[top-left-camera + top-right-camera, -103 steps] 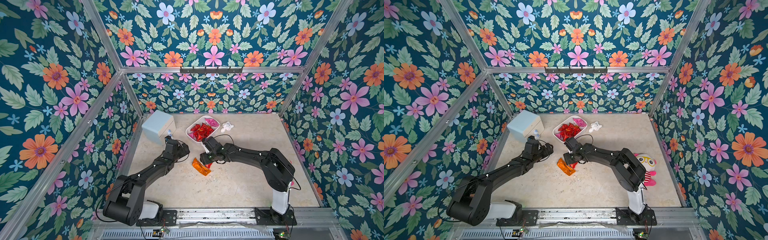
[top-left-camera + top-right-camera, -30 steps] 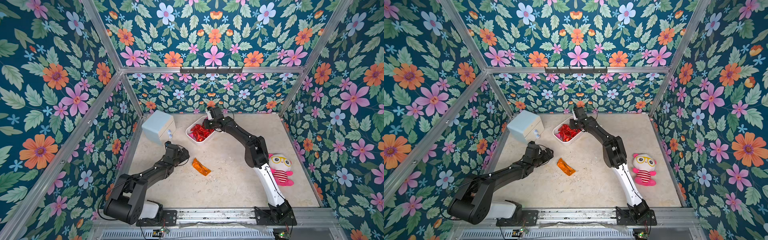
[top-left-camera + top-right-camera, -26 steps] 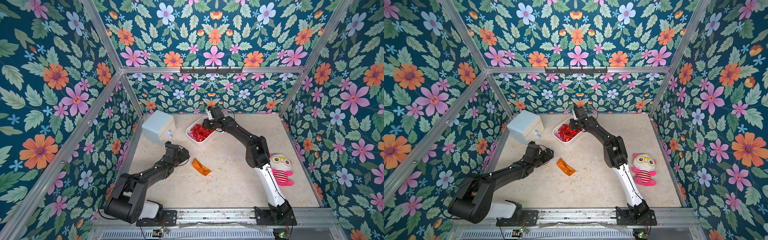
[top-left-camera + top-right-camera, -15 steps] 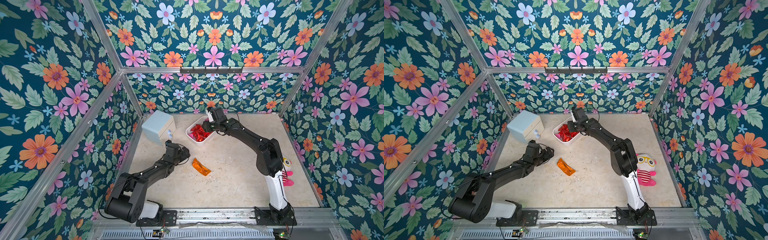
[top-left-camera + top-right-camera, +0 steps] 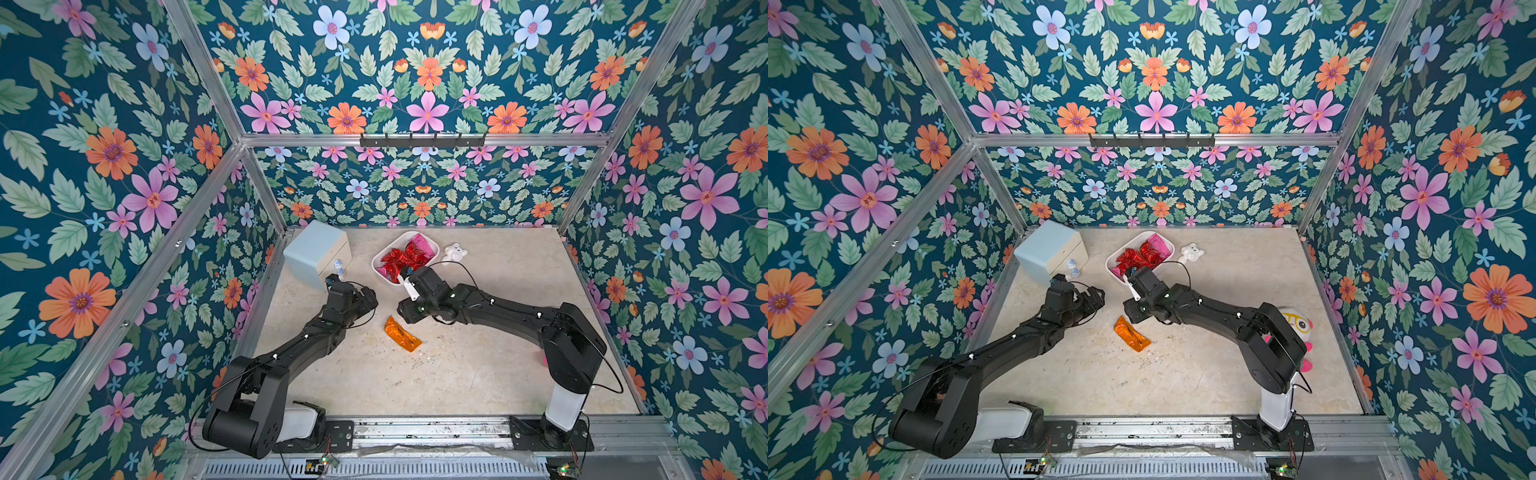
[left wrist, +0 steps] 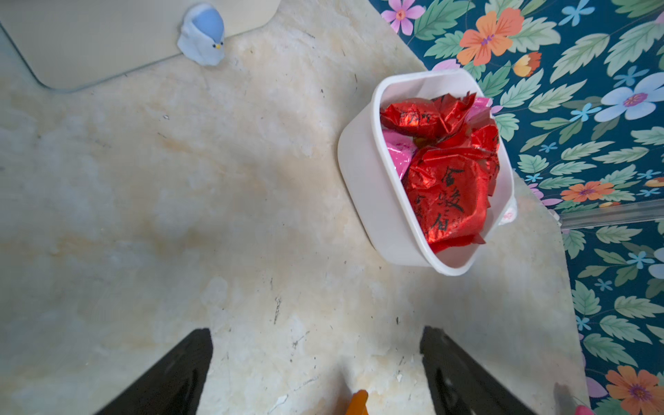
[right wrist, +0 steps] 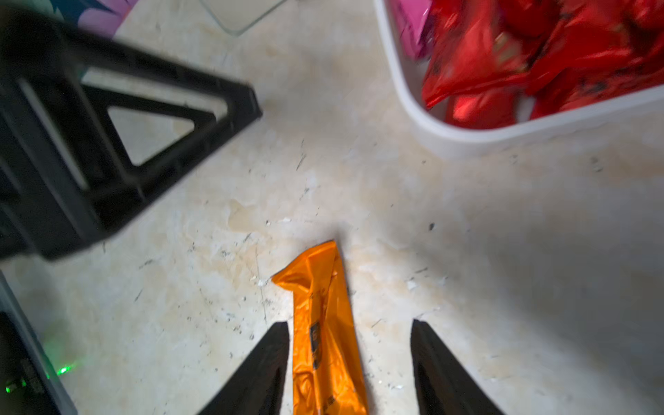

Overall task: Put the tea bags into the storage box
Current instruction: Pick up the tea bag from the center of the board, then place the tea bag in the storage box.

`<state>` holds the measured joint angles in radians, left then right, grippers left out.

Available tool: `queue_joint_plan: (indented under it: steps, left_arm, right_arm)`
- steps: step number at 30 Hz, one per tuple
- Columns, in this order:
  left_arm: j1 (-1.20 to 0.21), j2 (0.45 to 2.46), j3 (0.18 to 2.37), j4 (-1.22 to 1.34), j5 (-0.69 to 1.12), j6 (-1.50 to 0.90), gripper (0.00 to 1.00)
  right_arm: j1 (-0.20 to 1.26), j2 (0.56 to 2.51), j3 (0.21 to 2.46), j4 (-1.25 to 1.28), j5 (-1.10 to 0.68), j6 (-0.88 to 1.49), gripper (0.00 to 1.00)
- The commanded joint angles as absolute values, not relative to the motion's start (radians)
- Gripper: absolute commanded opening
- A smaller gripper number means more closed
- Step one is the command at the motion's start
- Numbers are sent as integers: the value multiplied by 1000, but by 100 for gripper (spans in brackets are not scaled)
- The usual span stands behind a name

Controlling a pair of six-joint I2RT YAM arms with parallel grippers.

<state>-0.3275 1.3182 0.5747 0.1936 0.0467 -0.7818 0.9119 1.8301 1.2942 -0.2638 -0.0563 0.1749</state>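
Back from the storage box (image 6: 366,194) swung the right arm (image 5: 498,309); right jaws stand spread astride the orange tea bag (image 5: 402,334) on the tabletop (image 5: 457,374) at the box's 6 o'clock; left jaws spread, empty.

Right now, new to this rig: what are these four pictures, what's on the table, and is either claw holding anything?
A black left arm and right arm reach over a table. Both top views look down on the whole scene; the other two pictures come from a camera on each wrist. The white storage box holds red and pink tea bags; one orange tea bag lies on the table. Nearby stand a blue cabinet and a white plush toy. The left claw is open and empty. The right claw is open astride that bag, not gripping it.
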Motion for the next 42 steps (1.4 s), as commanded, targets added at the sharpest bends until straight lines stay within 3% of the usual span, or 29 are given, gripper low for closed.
queue_joint_plan:
  steps: [1,11,18,31,42]
  left_arm:
    - [-310,1297,576,154,30,-767,97]
    - [-251,1208,530,115,20,-769,97]
    - [-242,1219,513,131,31,-779,97]
    - [-242,1259,523,156,49,-763,97]
    - [-298,1366,498,278,132,-827,96]
  right_arm:
    - [933,1848,1265,-215,-96,210,52]
    - [955,1995,1335,-203,-97,207,33]
    - [956,2011,1343,-217,-102,202,0]
    - [931,1875,1398,-295,11,156,0]
    - [740,1885,1565,-254,130,148,0]
